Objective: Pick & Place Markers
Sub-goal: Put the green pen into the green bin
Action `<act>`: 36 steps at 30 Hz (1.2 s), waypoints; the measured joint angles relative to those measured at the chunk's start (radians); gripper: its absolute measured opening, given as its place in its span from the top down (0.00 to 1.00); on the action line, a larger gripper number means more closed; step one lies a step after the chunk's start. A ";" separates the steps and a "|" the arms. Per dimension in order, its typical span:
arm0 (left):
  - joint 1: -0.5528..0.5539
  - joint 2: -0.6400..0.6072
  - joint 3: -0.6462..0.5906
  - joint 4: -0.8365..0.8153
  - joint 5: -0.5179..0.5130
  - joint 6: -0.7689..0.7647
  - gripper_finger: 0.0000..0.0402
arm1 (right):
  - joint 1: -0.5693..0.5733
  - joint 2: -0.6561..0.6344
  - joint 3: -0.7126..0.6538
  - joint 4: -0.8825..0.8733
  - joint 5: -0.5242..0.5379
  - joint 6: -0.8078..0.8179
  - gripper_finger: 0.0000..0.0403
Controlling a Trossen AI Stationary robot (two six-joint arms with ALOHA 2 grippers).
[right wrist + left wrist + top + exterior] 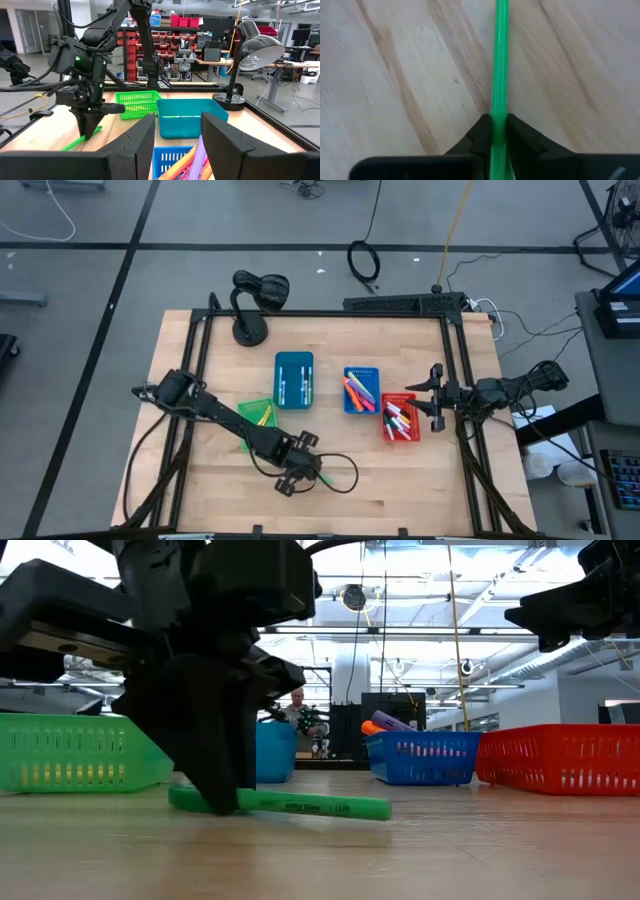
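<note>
Green marker [499, 60] clamped between the left end effector [498, 131] fingers, lying flat on the wooden bench [400, 480] near its front edge, not yet lifted. Just behind sits the green bin [255, 411]. Teal [294, 379], blue [362, 390] and red [400, 418] bins already hold markers. Right end effector [437, 397] waits apart above the red bin. Judged late-stage: one loose marker left to bin.
</note>
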 joint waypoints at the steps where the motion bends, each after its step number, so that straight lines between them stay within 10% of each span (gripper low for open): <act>1: 0.001 0.000 0.000 0.016 -0.007 -0.008 0.87 | 0.000 0.000 0.000 0.000 0.000 0.000 0.64; 13: -0.008 -0.180 -0.005 0.084 -0.083 0.027 0.95 | 0.000 0.000 0.000 -0.001 0.000 0.000 0.64; 24: -0.076 -0.471 -0.003 -0.153 -0.427 -0.338 0.99 | 0.000 0.000 -0.001 -0.007 0.000 0.000 0.64; 32: -0.023 -0.381 0.001 0.121 -0.233 -0.249 0.91 | 0.000 0.000 -0.001 -0.006 0.000 0.000 0.64; 36: 0.016 -0.222 0.139 0.008 -0.143 -0.154 0.75 | 0.000 0.000 -0.001 -0.004 0.000 0.000 0.64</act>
